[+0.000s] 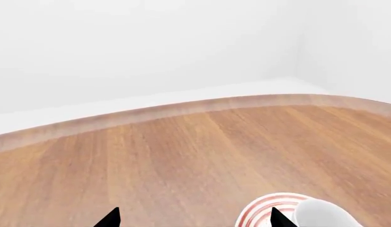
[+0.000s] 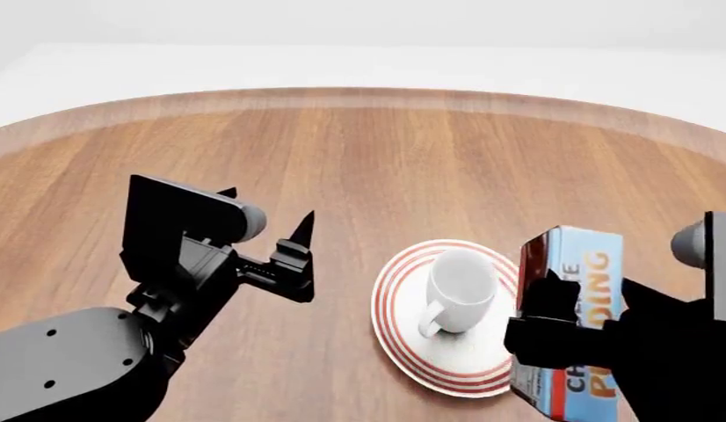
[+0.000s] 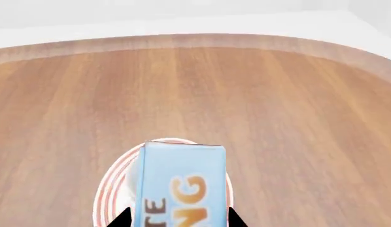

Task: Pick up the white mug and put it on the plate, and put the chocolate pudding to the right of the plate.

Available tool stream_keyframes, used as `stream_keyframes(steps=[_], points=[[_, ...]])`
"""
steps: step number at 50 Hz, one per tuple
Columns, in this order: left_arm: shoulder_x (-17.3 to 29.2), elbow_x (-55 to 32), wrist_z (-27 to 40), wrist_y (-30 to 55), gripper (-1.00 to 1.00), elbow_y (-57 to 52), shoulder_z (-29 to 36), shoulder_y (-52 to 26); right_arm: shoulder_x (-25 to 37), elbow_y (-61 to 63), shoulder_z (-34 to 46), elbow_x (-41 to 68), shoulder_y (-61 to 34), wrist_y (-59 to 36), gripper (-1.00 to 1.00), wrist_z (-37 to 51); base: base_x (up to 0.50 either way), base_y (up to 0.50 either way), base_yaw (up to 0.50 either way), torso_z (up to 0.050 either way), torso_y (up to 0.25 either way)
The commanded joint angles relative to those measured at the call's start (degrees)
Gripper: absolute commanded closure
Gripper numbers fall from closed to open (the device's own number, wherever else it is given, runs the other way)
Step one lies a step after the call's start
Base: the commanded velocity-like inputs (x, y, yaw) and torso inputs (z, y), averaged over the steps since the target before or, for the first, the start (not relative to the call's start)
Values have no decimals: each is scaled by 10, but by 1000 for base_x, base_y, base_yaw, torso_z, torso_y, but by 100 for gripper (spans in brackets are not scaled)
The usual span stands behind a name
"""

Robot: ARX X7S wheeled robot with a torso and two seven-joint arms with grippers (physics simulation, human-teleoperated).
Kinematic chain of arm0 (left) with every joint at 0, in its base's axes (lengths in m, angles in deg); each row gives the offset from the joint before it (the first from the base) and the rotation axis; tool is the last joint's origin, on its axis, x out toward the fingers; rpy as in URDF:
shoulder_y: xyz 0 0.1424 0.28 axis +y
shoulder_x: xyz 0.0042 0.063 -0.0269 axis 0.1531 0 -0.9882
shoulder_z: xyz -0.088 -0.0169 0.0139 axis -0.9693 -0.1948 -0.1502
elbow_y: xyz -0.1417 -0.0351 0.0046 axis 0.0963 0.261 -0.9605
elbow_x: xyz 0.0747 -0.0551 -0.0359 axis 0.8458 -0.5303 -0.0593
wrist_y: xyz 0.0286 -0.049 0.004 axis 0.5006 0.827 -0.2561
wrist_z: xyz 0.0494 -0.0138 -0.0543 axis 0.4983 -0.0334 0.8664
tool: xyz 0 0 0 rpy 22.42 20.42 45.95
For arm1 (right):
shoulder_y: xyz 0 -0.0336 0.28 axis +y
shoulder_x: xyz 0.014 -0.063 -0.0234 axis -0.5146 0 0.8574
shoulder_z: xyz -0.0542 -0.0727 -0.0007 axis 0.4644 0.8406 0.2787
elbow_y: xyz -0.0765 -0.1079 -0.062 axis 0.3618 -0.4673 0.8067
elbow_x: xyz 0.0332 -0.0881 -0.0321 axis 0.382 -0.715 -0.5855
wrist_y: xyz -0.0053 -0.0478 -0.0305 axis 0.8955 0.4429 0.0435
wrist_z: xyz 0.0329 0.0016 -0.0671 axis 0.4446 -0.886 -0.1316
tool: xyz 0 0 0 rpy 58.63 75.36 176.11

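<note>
Across the wooden worktop (image 2: 375,149), our left gripper (image 2: 295,251) hung with fingers apart, the white mug (image 2: 460,288) sat on the plate (image 2: 398,338), and our right gripper (image 3: 176,218), clamped on the chocolate pudding (image 2: 580,303), risked clipping the plate's rim if lowered too close.

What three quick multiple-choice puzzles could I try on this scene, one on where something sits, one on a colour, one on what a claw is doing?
1. The white mug is
A. on the plate
B. beside the plate
C. in a gripper

2. The plate's rings are
A. blue
B. red
C. green

3. The right gripper is
A. open and empty
B. shut on the chocolate pudding
C. holding the mug

Answers:
1 A, mug stands inside the rings.
2 B, red rim bands show.
3 B, fingertips flank the carton in the wrist view.
</note>
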Motion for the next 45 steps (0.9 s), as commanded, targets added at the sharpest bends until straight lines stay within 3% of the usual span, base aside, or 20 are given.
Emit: stream_keyframes(steps=[1,5,9,16,22,30,37,40,42,43,45], points=[[0,1,1,0,-100,0,-1,2,94,1,-57,92,-109,-81,100,0,0,0,0,0,0],[-2,1,-2,-1,-100,3,-1,4,124,1,55,109,-264,-89,100,0,0,0,1,0,0],[-2,0,0,1,-100,2,-1,3,144,-1,219,107,-453,-97,100,0,0,0,0,0,0],[-1,0,0,1,-100,1,-3,2,158,-48,151,106,-453,-168,100,0,0,0,0,0,0],[0,-1,-1,1,-100,1,-4,2,127,-98,116,79,-443,-216,100,-14,0,0,0,0,0],[-3,2,-2,0,-100,4,-3,5,98,-217,123,-75,-390,-213,100,-124,0,0,0,0,0],[-6,2,-5,1,-100,11,-3,6,31,-344,138,-177,-346,-190,100,-287,0,0,0,0,0],[-6,2,-4,1,-100,10,-3,6,-6,-402,153,-193,-349,-239,100,-327,0,0,0,0,0],[-6,1,-4,1,-100,13,-3,7,-13,-434,146,-195,-337,-211,100,-400,0,0,0,0,0],[-6,0,-4,2,-100,13,-3,7,-37,-471,158,-190,-354,-268,100,-416,0,0,0,0,0],[-7,0,-4,2,-100,13,-3,8,-55,-500,162,-201,-356,-284,100,-433,5,0,0,0,0]])
